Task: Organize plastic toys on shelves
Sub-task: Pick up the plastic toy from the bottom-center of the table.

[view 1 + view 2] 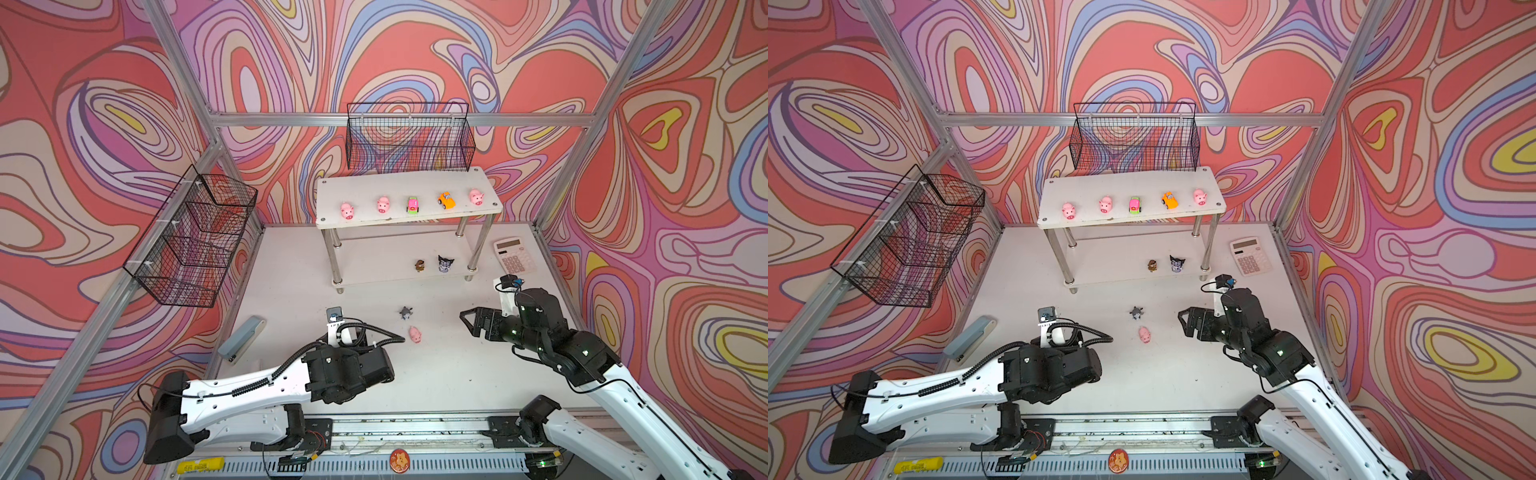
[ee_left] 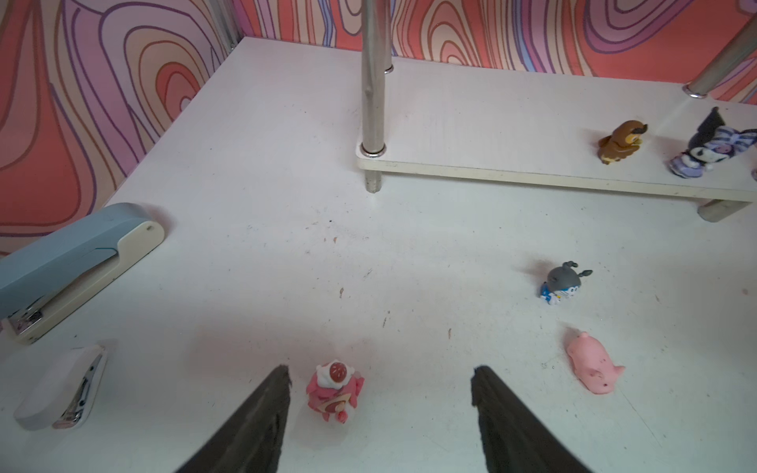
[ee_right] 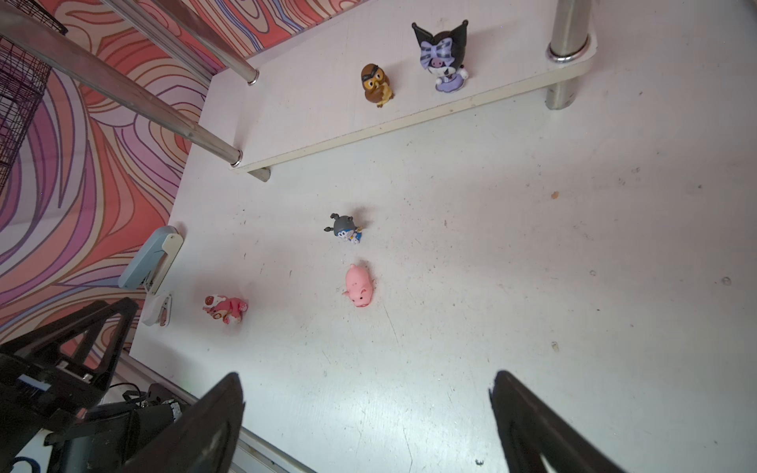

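The shelves stand at the back. Their top board carries three pink pigs, a pink-green car and an orange car. A brown figurine and a dark horned figurine stand on the lower board. A grey figurine and a pink pig lie on the table. My left gripper is open, high over the table. The pink bear stands on the table, well below its fingers, untouched. My right gripper hovers open and empty, right of the pig.
A calculator lies right of the rack. A grey stapler and a small white stapler lie at the table's left edge. Black wire baskets hang on the back wall and the left wall.
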Tool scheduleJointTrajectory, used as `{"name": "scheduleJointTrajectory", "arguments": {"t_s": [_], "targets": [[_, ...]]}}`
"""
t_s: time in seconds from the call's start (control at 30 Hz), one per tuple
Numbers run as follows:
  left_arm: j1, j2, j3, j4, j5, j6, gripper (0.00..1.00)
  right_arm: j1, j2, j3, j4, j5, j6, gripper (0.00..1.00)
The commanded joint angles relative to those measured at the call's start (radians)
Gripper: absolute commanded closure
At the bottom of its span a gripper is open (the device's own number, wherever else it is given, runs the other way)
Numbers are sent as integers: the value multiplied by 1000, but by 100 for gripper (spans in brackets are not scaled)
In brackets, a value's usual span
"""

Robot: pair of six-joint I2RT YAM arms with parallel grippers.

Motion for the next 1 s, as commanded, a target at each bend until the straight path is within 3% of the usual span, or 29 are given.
{"name": "scheduleJointTrajectory", "arguments": {"t_s": [0.0,0.17,0.4,0.57,0.77,0.97], "targets": [[-4,-21,-56,-90,-7,-139,25,6,13,30,32,-47,1,2],[-5,-49,-168,43,22,-146,21,5,22,36,46,-70,-9,2],[19,77,-164,124,26,-136,9,5,64,14,62,-96,-52,2],[89,154,-219,253,94,-110,7,4,89,9,100,-104,-60,2],[129,206,-245,335,96,-106,7,5,106,34,86,-93,-86,2],[152,347,-245,442,129,-99,7,6,101,44,61,-87,-104,2]]}}
